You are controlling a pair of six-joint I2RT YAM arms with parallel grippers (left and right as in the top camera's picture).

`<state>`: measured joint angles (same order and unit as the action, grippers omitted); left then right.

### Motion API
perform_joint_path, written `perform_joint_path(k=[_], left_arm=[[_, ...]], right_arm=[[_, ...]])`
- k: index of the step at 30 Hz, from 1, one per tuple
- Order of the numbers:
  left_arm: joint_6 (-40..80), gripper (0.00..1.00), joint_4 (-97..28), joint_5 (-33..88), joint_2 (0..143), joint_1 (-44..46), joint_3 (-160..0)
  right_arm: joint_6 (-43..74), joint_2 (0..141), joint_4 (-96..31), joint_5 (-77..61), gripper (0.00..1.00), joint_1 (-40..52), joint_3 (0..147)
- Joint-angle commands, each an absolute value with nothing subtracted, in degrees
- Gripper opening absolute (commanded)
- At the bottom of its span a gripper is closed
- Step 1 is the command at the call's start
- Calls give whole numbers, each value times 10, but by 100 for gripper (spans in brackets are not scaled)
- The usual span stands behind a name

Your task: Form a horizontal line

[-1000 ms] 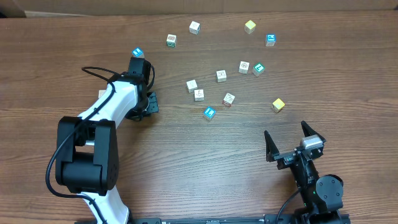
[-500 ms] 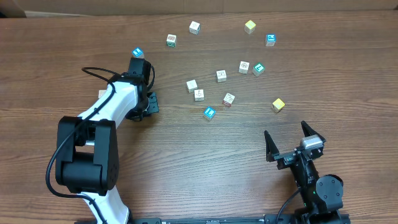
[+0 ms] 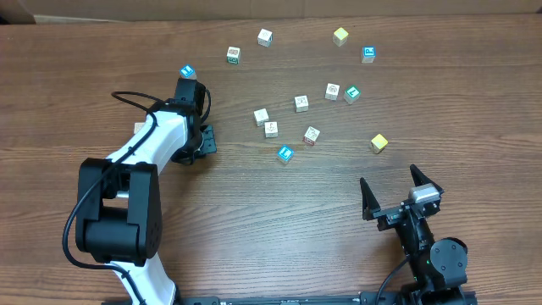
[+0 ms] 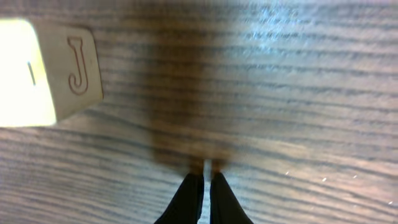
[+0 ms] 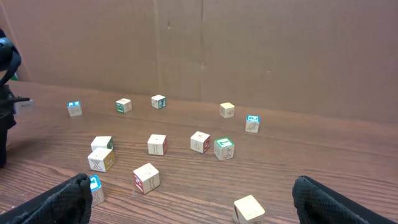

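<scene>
A horizontal line is in view; several small printed cubes lie singly on the wooden table (image 3: pixel 254 212). Among them are a white cube (image 3: pixel 265 36), a yellow cube (image 3: pixel 378 142) and a blue-topped cube (image 3: pixel 284 153). My left gripper (image 3: pixel 189 83) is shut and empty, tips low over the wood (image 4: pixel 204 177). Another blue-topped cube (image 3: pixel 187 72) lies just beyond it. The left wrist view shows a cube with a carved J (image 4: pixel 46 71) ahead and to the left, apart from the fingers. My right gripper (image 3: pixel 389 178) stands open and empty near the front edge (image 5: pixel 196 205).
A brown cardboard wall (image 5: pixel 249 50) stands behind the table's far edge. The left arm's white link (image 3: pixel 157 135) and its looping cable (image 3: pixel 127 95) lie over the table's left part. A yellow cube (image 5: pixel 249 208) sits closest to the right fingers.
</scene>
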<state>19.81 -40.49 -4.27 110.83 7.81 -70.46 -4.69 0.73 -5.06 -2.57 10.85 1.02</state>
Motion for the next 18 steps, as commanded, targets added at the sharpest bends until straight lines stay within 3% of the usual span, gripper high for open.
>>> perform_joint_path(k=[1,9,14,18], left_arm=[[216,4,-400,-47,1120,79,-710],[227,4,-356,-52,1121,78,-725],[227,4,-360,-141,1121,78,-723],[219,4,-368,-140,1121,76,-720]], right_arm=[[-43,1,-47,-24,100,108,4],[-43,1,-47,-24,100,108,4],[-43,1,-47,-24,100,108,4],[-43,1,-47,-24,100,108,4]])
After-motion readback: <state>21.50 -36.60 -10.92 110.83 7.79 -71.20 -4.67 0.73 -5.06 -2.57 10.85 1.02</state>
